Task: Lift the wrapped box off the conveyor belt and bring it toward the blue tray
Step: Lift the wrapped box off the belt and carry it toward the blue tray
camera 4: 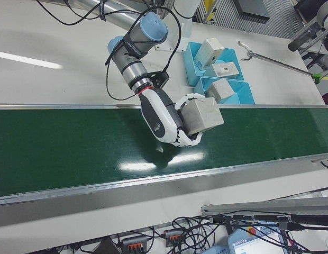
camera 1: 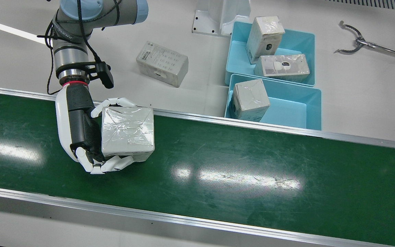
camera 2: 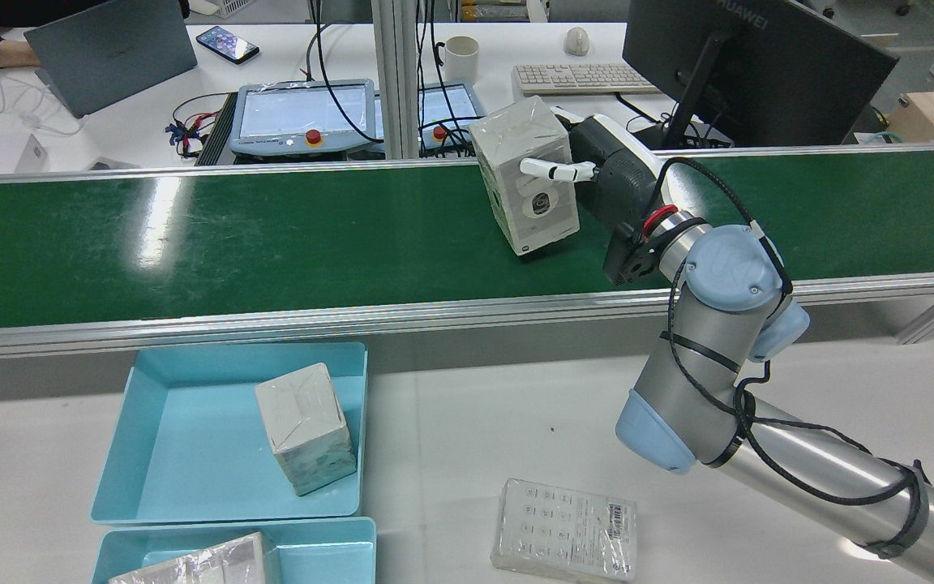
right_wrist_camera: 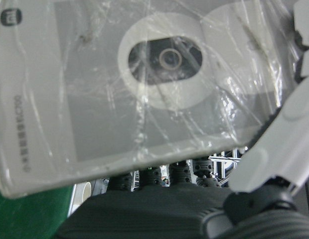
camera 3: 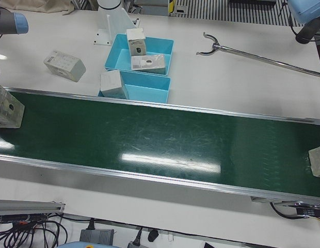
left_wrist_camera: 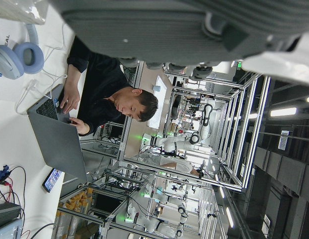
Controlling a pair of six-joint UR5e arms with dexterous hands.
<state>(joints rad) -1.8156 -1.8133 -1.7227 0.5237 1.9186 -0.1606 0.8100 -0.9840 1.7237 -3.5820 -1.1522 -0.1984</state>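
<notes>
The wrapped box (camera 1: pixel 128 133) is a pale carton in crinkled clear film. My right hand (camera 1: pixel 81 130) is shut on it, with white fingers (camera 1: pixel 115 164) curled round its two sides. It hangs tilted over the green conveyor belt (camera 1: pixel 252 164), seemingly just off the surface. The rear view shows the same box (camera 2: pixel 525 182) and right hand (camera 2: pixel 617 191) over the belt. Up close, the right hand view is filled by the box face (right_wrist_camera: pixel 119 89). Of my left hand only the dark palm (left_wrist_camera: pixel 169 30) shows, with nothing in it. The nearest blue tray (camera 1: pixel 286 113) lies beside the belt.
A wrapped box (camera 1: pixel 250 99) stands in that tray; the second blue tray (camera 1: pixel 307 37) behind it holds two more. A flat wrapped box (camera 1: pixel 162 63) lies loose on the white table. A metal grabber tool (camera 1: pixel 355 41) rests far off. Another wrapped box (camera 3: pixel 319 160) sits at the belt's end.
</notes>
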